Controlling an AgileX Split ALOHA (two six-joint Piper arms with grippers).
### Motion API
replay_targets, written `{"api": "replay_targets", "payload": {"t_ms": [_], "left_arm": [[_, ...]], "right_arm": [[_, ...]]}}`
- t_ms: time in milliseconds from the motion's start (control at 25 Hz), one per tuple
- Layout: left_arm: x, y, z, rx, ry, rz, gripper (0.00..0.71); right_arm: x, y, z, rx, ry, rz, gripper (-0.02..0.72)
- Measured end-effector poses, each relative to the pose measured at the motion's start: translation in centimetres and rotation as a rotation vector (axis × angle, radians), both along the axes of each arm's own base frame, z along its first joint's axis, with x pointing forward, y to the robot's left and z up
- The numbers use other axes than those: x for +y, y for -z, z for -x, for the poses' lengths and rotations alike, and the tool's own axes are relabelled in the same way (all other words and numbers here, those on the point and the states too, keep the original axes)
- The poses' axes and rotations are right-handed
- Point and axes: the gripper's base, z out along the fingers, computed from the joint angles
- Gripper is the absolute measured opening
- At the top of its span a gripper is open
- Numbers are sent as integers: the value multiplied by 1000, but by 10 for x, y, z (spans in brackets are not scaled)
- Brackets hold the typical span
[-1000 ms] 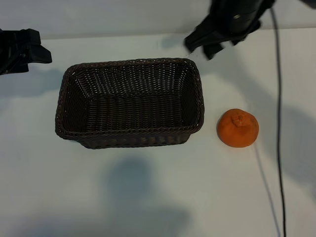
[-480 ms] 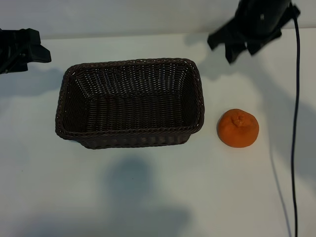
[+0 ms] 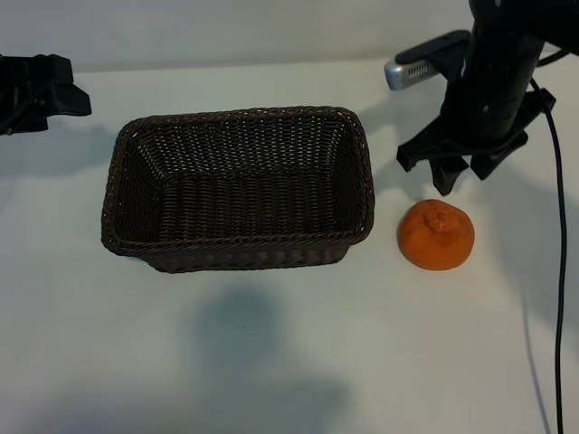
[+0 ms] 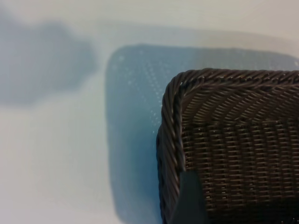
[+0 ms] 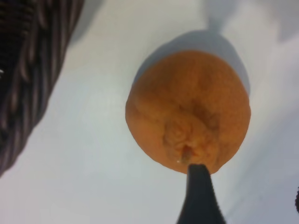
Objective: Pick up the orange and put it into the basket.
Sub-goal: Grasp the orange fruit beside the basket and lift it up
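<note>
Looking down on your table point(image 3: 271, 362), you find the orange point(image 3: 436, 235) sitting on the white surface just beside the basket point(image 3: 237, 187), off its right-hand short end and not touching the wicker. Your right gripper point(image 3: 457, 172) hangs just above and behind the fruit, pointing down at the table, its two dark fingers spread apart with nothing between them; they stand clear of the orange's skin, and the tips have not closed around it. From your right wrist camera the orange point(image 5: 188, 111) fills the middle of the view with its stem nub turned up toward the lens, one dark fingertip point(image 5: 200, 196) showing just in front of it, and the braided rim of the basket point(image 5: 32, 70) running along the edge of the picture. Your left gripper point(image 3: 45, 95) is parked at the far left edge of the table, well apart from the basket's left end, its fingers open and holding nothing. Its wrist camera looks down on one rounded corner of the basket point(image 4: 233, 140), with a dark fingertip point(image 4: 189, 198) in front of the weave. You can see the basket stands upright with only bare weave inside it
</note>
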Motion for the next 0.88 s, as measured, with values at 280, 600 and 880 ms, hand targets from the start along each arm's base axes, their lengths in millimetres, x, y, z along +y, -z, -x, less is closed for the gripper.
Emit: {"api": "replay_targets", "payload": {"t_ms": [280,600,880], "left_arm": [[0,0,0,0,-1,1,588],[0,0,0,0,-1,1,588],[0,0,0,0,-1,1,588]], "right_arm": [[-4,-8,17,-116,14,-34,491],[-6,17,37,-125,44,-83,495],[0,22,38,-145,46,-158,495]]}}
